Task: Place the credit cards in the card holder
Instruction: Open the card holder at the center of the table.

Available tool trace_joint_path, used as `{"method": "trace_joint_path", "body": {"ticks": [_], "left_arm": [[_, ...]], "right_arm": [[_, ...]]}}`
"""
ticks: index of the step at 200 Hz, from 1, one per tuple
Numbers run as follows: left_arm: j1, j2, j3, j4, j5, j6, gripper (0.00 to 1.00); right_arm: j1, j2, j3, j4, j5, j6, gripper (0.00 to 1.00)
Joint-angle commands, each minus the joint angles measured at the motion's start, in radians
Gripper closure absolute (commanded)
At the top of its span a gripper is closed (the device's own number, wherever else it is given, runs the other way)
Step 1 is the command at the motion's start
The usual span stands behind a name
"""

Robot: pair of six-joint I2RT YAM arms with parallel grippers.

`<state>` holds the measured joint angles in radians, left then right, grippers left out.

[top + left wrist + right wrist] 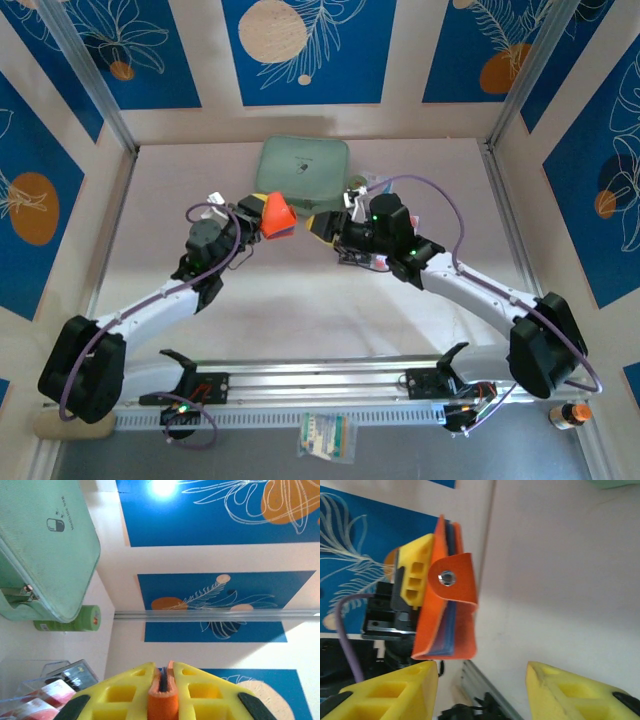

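Pinching the card holder (162,705) by one edge, the left gripper (163,672) had its yellow jaws clenched on the orange-red wallet, held up over the table (300,300) just in front of the mint-green zip case (303,165). The right gripper (482,690) faced the holder, jaws parted with nothing between them. Credit cards (47,695) lay in a clear tray (30,685) near the case.

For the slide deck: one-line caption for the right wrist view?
Orange card holder, snap tab toward camera, pinched in the left fingers; right fingers open below it.
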<state>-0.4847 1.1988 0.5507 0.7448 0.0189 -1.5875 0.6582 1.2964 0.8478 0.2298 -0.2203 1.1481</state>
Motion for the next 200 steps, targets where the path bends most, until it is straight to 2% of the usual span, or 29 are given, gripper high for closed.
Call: {"method": "trace_joint_path", "body": {"ticks": [1,42,93,200], "left_arm": [[-0.02,-0.013,0.048,0.057,-0.054,-0.057,1.0],[-0.028,-0.001,0.071,0.06,-0.056,-0.058,1.0],[-0.037,0.002,0.064,0.064,-0.056,-0.052,1.0],[-0.073,0.025,0.061,0.08,-0.049,-0.04,1.0]], "right_arm": [[0.025,0.046,-0.009,0.196,-0.054,0.108,0.51],[0.055,0.103,-0.013,0.275,-0.05,0.159,0.51],[0.058,0.102,-0.019,0.285,-0.045,0.17,0.51],[-0.002,0.089,-0.006,0.273,-0.065,0.17,0.53]]}}
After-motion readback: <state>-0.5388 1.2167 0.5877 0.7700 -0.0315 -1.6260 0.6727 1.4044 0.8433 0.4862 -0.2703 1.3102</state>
